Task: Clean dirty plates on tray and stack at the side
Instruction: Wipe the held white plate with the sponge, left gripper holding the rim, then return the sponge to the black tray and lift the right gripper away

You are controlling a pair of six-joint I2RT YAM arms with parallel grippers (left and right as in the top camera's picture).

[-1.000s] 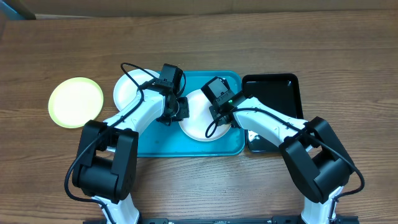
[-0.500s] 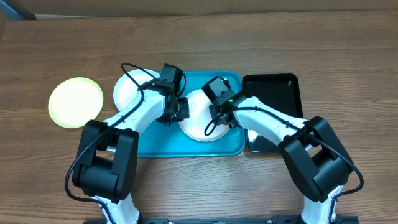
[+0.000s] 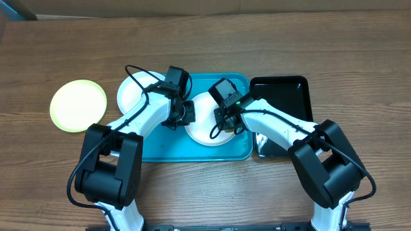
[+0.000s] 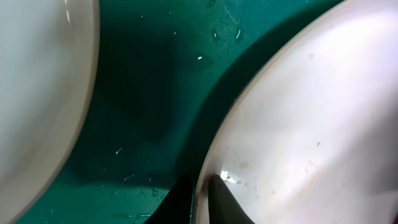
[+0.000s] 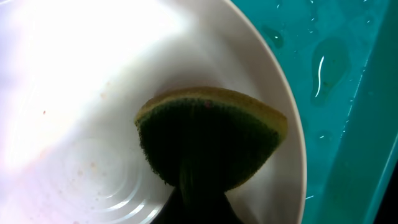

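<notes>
A white plate (image 3: 204, 128) lies in the turquoise tray (image 3: 173, 146), with faint orange specks (image 4: 311, 165) on it. My left gripper (image 3: 187, 114) (image 4: 200, 200) is shut on its left rim, one finger (image 4: 224, 199) on top and the other below. My right gripper (image 3: 225, 122) (image 5: 193, 202) is shut on a folded green-and-yellow sponge (image 5: 211, 134), which presses on the right part of the same plate (image 5: 81, 93). A second white plate (image 3: 131, 93) (image 4: 37, 93) overlaps the tray's left end. A lime-green-rimmed plate (image 3: 78, 104) rests on the table to the left.
A black tray (image 3: 282, 96) stands right of the turquoise tray, partly under my right arm. Water drops (image 5: 326, 62) lie on the tray floor beside the plate. Bare wooden table (image 3: 205, 45) extends behind the trays.
My right gripper has shifted slightly left across the plate with the sponge. The left gripper and the plates have stayed put.
</notes>
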